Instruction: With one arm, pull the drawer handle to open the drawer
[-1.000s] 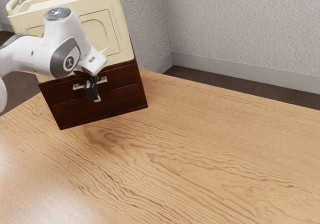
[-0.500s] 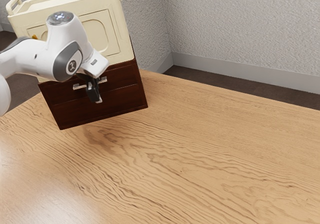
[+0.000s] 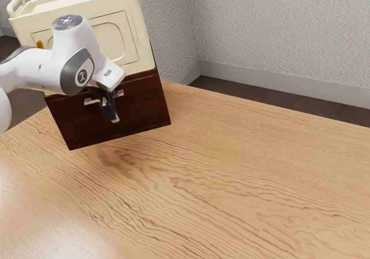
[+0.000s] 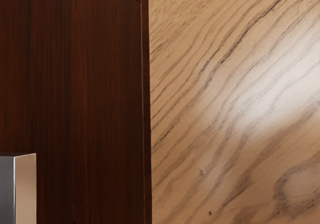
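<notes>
In the exterior view my black gripper [image 3: 110, 110] hangs at the middle of the silver handle [image 3: 119, 93], covering part of it. Whether its fingers touch the handle is hard to see. The handle is on the upper front of the dark brown drawer cabinet [image 3: 144, 110], where no clear gap shows around the drawer. In the wrist view a metal end of the handle [image 4: 25, 189] stands in front of the brown cabinet front [image 4: 85, 94], close to the hand.
A cream crate [image 3: 136, 33] rests on top of the cabinet, behind my arm. The wooden table [image 3: 231, 172] extends in front of the cabinet and toward the exterior view's right. Grey walls [image 3: 277, 28] rise behind.
My gripper has shifted slightly down and toward the exterior view's right. The seam across the cabinet front, visible earlier, no longer stands out; the handle looks almost unmoved.
</notes>
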